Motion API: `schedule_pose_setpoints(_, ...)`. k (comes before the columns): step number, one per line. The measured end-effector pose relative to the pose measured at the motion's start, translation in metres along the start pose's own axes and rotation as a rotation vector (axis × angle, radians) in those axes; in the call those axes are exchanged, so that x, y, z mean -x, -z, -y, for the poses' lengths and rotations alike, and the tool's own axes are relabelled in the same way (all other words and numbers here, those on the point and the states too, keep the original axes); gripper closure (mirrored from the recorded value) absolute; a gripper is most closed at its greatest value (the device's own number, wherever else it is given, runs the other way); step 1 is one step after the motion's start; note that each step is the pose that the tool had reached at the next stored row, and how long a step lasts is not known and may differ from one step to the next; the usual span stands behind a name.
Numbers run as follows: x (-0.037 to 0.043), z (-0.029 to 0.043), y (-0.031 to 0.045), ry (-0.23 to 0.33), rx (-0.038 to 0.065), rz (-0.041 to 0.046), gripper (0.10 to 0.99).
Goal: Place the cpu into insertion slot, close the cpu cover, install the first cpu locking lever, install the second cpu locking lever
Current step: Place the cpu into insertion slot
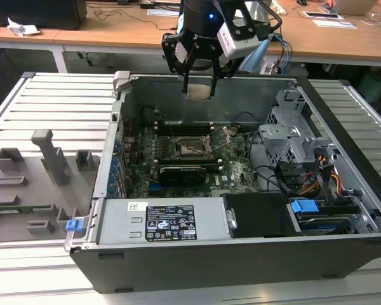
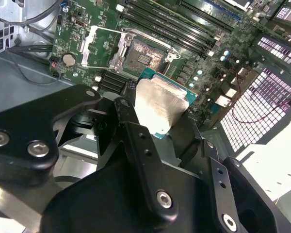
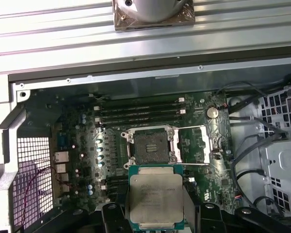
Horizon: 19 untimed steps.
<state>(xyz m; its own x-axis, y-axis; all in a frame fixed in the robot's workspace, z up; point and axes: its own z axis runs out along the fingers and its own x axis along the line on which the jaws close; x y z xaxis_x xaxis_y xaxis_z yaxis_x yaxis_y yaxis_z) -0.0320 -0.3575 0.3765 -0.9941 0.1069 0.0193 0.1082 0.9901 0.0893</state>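
Note:
My gripper (image 1: 199, 88) hangs above the back of the open computer case, shut on the cpu (image 1: 199, 89), a flat square chip with a pale metal face. In both wrist views the cpu (image 3: 155, 195) (image 2: 161, 108) sits between the black fingers (image 2: 135, 138), well above the motherboard. The insertion slot (image 3: 149, 147) (image 2: 144, 54) (image 1: 192, 148) lies bare below, its dark pin field showing. The cpu cover (image 3: 194, 144) (image 2: 101, 46) is swung open and lies beside the slot.
Long memory slots (image 3: 140, 109) run beside the socket. A black expansion card (image 1: 187, 170) crosses the board in front of it. A power supply (image 1: 168, 222) fills the case front, and a drive cage (image 1: 292, 136) with cables stands at the exterior view's right. A grey fixture plate (image 1: 32, 184) lies at its left.

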Motion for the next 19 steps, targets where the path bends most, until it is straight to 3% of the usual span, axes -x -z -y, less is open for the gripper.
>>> schedule_pose_setpoints(19, 0.0000, 0.0000, 0.0000, -0.033, 0.001, 0.0030, 0.553)
